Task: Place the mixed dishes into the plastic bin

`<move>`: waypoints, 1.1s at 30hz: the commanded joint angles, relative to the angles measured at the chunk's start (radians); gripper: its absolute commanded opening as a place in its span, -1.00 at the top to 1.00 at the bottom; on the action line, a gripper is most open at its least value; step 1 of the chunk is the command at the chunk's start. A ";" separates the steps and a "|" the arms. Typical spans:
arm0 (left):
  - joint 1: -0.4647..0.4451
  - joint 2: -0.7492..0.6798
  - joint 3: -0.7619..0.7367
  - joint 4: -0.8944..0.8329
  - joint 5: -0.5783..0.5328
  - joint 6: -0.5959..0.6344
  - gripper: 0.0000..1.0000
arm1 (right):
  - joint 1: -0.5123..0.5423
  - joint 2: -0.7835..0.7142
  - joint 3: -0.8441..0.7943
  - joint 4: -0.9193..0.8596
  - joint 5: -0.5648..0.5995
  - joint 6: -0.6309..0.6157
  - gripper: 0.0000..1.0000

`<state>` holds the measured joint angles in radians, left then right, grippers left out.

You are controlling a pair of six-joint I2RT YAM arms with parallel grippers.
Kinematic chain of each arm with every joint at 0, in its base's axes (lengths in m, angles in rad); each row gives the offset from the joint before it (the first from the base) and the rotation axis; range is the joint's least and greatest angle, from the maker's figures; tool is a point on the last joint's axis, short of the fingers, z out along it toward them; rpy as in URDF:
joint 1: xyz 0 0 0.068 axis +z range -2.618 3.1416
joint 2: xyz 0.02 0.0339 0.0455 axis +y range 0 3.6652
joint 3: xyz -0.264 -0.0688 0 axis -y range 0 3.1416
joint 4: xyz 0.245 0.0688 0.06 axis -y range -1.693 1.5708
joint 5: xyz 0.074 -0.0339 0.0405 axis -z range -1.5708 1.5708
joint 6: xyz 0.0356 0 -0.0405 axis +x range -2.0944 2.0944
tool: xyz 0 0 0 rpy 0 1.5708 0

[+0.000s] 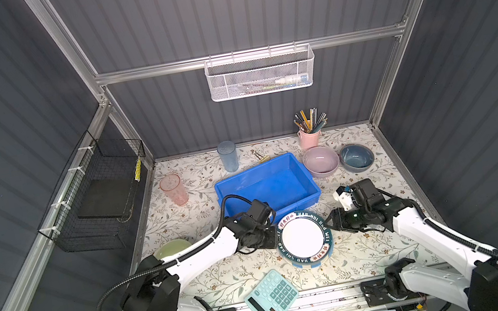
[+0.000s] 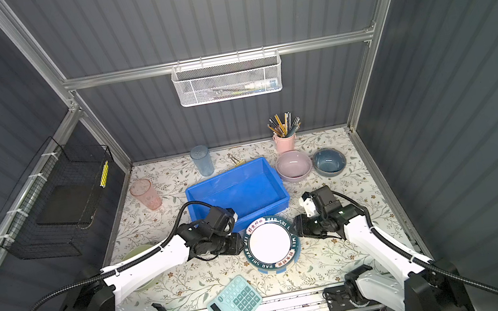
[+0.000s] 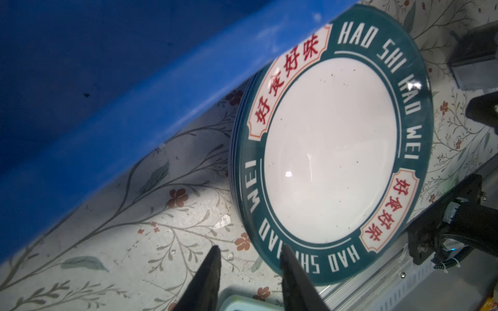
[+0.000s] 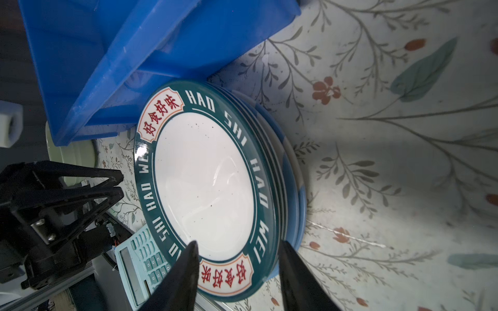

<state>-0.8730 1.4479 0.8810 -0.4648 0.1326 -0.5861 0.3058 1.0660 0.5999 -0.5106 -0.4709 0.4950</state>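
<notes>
**Mixed dishes all still outside the bin**

The shallow bright-blue plastic bin [image 1: 266,184] stands empty on the counter [image 1: 353,255]. The white round plate with dark lettered rim [image 1: 302,236] lies on a blue-white striped plate [image 4: 300,199], just beside the bin's near wall. The left hand [image 3: 249,254] and right hand [image 4: 239,243] straddle the stack's rim from opposite sides, jaws part-way apart; whether either is grasping, I cannot tell. The pink bowl [image 1: 321,159], dark-blue bowl [image 1: 356,156], pale-green bowl [image 1: 172,248], pink tumbler [image 1: 173,189] and blue tumbler [image 1: 228,156] wait outside. A mint-green calculator [image 1: 271,297] lies near; the bin wall must be cleared
</notes>
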 commanded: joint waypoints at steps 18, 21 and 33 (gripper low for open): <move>-0.017 0.096 -0.004 0.046 0.004 0.020 0.61 | 0.004 0.079 -0.048 0.076 -0.067 0.016 0.22; -0.017 0.106 -0.001 0.048 0.002 0.019 0.65 | 0.004 0.062 -0.048 0.070 -0.073 0.017 0.23; -0.021 0.134 -0.004 0.058 -0.001 0.012 0.72 | 0.003 -0.011 -0.038 0.052 -0.120 0.015 0.24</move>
<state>-0.8822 1.5352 0.8837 -0.3946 0.1226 -0.5846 0.3016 1.0702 0.5552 -0.4709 -0.5121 0.5129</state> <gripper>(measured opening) 0.144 0.381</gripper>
